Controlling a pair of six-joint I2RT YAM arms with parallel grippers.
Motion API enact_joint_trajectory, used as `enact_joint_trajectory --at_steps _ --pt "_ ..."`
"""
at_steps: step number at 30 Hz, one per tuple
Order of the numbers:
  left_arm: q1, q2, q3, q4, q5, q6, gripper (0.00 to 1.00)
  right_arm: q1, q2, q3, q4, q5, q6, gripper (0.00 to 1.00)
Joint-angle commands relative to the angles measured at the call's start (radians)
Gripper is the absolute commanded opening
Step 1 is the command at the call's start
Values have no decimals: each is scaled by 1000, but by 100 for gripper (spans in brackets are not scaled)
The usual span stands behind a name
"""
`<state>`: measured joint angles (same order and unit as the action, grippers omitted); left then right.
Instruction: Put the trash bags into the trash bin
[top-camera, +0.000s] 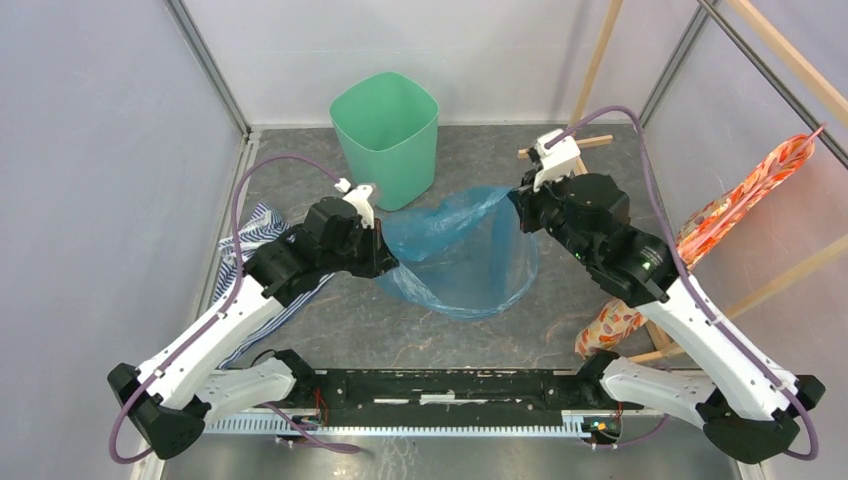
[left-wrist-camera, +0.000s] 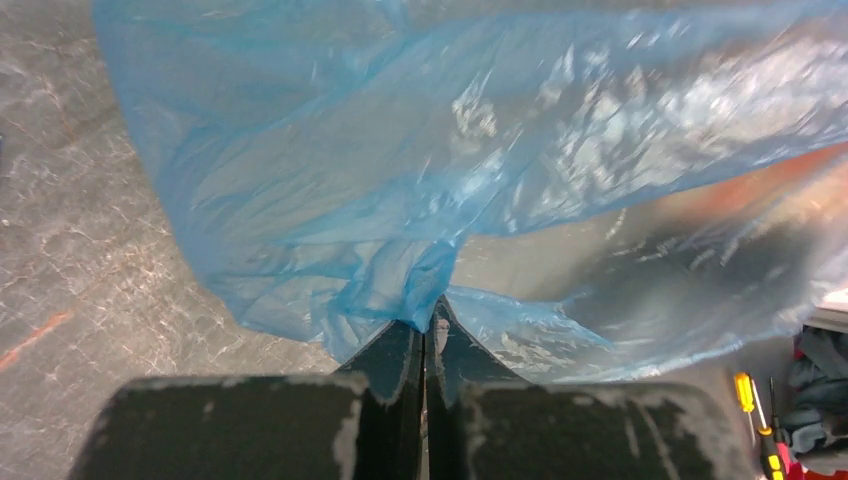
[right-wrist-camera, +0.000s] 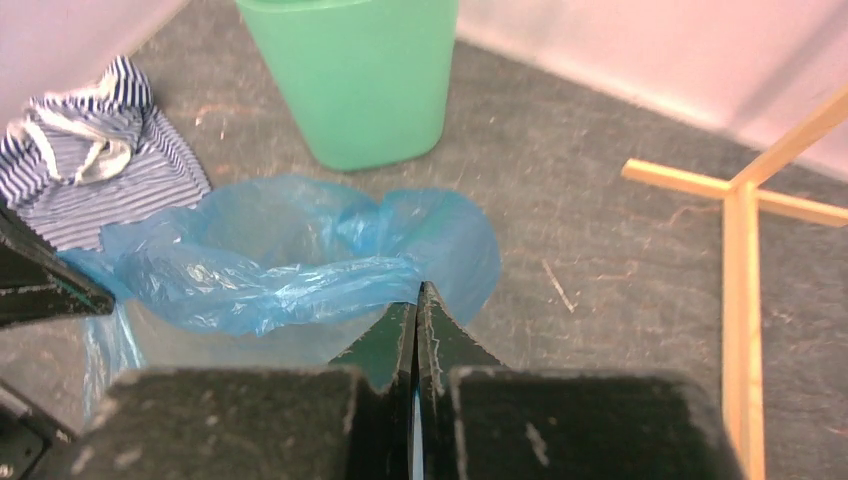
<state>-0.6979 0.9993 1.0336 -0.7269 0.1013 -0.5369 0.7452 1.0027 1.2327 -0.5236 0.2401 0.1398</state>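
The light-blue translucent trash bag (top-camera: 460, 255) hangs stretched between my two grippers above the floor, just in front of the mint-green trash bin (top-camera: 386, 135). My left gripper (top-camera: 388, 262) is shut on the bag's left edge; in the left wrist view the bag (left-wrist-camera: 400, 150) bunches at the fingertips (left-wrist-camera: 425, 318). My right gripper (top-camera: 517, 203) is shut on the bag's right edge; in the right wrist view the bag (right-wrist-camera: 280, 260) spreads left from the gripper (right-wrist-camera: 418, 295), with the bin (right-wrist-camera: 350, 75) upright beyond it.
A blue-white striped cloth (top-camera: 250, 235) lies beneath the left arm, also in the right wrist view (right-wrist-camera: 100, 170). Orange floral fabric (top-camera: 740, 200) hangs on a wooden rack (top-camera: 600, 60) at the right. Metal frame posts stand at the back corners.
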Motion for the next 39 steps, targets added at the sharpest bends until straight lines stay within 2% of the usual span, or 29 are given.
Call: enact_joint_trajectory --at_steps 1,5,8,13,17,22,25,29,32,37,39 --pt "0 -15 81 -36 -52 -19 2 0 24 92 -35 96 -27 0" --pt "0 -22 138 -7 -56 -58 2 0 48 179 -50 133 -51 0" --pt "0 -25 176 29 -19 -85 6 -1 71 244 -72 177 -70 0" --pt "0 -45 225 61 1 -95 37 -1 95 322 -104 242 -93 0" --pt "0 -58 243 59 -6 -91 52 0 110 363 -124 308 -107 0" --pt "0 -77 239 78 -3 -97 68 -1 127 392 -136 368 -123 0" --pt "0 -99 223 133 33 -101 82 -1 131 397 -140 414 -131 0" --pt "1 -106 223 146 27 -101 85 -1 131 402 -144 455 -151 0" --pt "1 -100 237 95 -76 -109 87 -1 134 407 -149 488 -164 0" --pt "5 -52 288 4 -386 -130 86 -1 113 401 -148 472 -163 0" --pt "18 -5 317 8 -469 -117 86 0 107 401 -149 458 -164 0"
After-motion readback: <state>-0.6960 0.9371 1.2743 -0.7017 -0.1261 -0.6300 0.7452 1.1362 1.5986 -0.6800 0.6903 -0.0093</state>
